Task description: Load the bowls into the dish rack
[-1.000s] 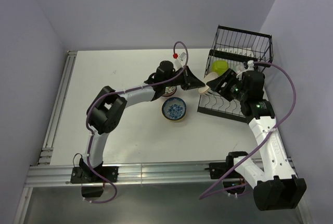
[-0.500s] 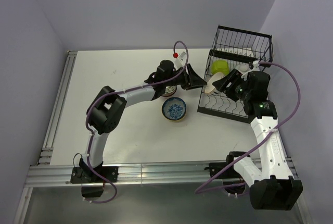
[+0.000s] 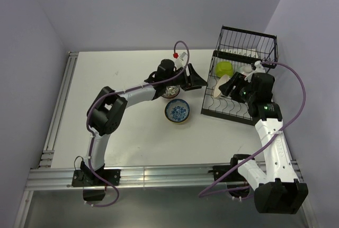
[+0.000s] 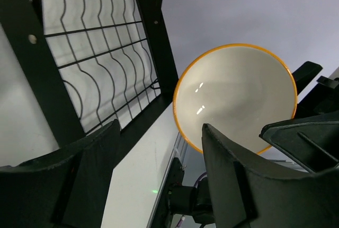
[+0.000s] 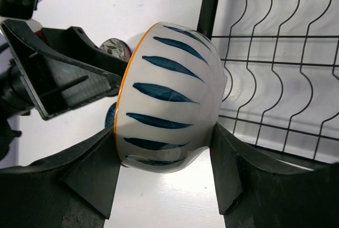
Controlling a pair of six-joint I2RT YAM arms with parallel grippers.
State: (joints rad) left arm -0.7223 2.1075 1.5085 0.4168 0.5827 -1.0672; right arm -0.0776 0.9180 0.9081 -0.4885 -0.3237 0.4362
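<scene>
White tabletop [image 3: 127,132], pale lavender walls behind. My right gripper [image 5: 164,132] was clamped on the orange-rimmed bowl [image 5: 169,95], cream with blue leaf strokes on the outside. One finger [image 5: 90,175] pressed on each side. The bowl was tipped on its side, its rim facing away from my right jaws and toward the left gripper [image 4: 159,132].

The black wire dish rack [image 3: 225,111] lay under and beyond the right jaws, with the held bowl over its left end. I couldn't tell whether the bowl touched the wires.

My left jaws were spread wide with nothing between them. The held bowl's open mouth sat just ahead of them, apart from both fingers, and the rack's frame ran just beside them.

The dark floral bowl [image 3: 170,91] sat on the table behind the left jaws, under that wrist. The blue-and-white patterned bowl [image 3: 177,111] sat upright on the table, well back from both sets of jaws. The green bowl [image 3: 223,69] was in the rack, just past the right jaws.
</scene>
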